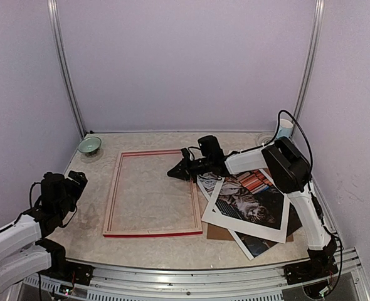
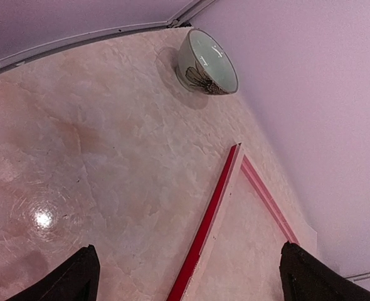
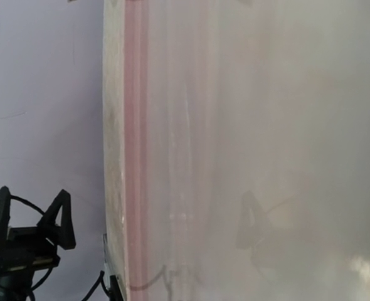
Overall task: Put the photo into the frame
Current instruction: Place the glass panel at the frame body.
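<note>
Top external: right gripper (image 1: pixel 174 171) over frame (image 1: pixel 148 233)

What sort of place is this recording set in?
Most likely a lab test booth, not a home: plain lilac walls joined by aluminium posts enclose a marble-patterned table, with robot arms bolted to a metal rail at its near edge. The frame, photo and bowl look like staged props.

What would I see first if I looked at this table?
The big red-edged frame lying flat on the table. Right beside it, on its right, is a messy pile with the cat photo, and the right gripper, shut, pokes over the frame's far right corner.
</note>
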### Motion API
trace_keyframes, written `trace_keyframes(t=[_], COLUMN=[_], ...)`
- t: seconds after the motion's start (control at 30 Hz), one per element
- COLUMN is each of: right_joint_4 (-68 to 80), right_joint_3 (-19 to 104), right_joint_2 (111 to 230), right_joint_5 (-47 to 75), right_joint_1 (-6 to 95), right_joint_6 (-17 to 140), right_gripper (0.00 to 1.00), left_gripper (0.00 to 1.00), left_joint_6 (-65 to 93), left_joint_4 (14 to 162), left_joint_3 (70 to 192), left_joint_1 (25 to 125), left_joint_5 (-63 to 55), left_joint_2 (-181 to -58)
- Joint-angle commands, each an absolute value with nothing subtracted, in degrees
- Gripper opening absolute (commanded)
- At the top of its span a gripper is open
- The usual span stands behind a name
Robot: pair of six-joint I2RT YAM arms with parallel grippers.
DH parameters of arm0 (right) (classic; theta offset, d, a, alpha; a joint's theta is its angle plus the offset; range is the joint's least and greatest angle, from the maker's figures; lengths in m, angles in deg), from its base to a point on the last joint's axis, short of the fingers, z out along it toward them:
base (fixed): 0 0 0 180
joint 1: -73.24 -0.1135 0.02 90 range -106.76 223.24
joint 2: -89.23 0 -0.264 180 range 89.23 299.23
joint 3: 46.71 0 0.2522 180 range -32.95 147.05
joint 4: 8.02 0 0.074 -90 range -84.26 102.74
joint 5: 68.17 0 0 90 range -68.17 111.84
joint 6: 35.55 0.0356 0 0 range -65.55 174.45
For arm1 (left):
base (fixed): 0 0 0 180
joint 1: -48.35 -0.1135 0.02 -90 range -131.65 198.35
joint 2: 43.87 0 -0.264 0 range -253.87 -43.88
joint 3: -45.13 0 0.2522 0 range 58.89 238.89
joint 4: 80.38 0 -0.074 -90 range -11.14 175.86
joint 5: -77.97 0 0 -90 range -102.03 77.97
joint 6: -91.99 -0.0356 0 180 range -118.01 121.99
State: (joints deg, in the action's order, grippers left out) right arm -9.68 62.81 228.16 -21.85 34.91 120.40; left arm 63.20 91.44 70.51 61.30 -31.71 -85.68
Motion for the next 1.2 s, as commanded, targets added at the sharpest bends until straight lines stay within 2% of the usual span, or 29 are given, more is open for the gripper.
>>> trace_keyframes(t=[0.0, 1.17], right_joint_4=[-9.35, -10.39], right_joint_3=[61.84, 59.84], right_joint_2=[225.35, 225.47], right_joint_5=[-21.85, -21.49], right_joint_1=[35.37, 35.54], right_joint_6=[119.75, 119.82], right_gripper=[0.0, 0.0], left_gripper=[0.99, 0.99], left_joint_6=[62.55, 62.56], left_joint_4=[92.89, 94.02], left_joint_3=[69.88, 69.61], left_joint_1=[61.04, 60.22], left_joint_5=[-31.1, -29.96], left_joint_2=[-85.89, -87.03])
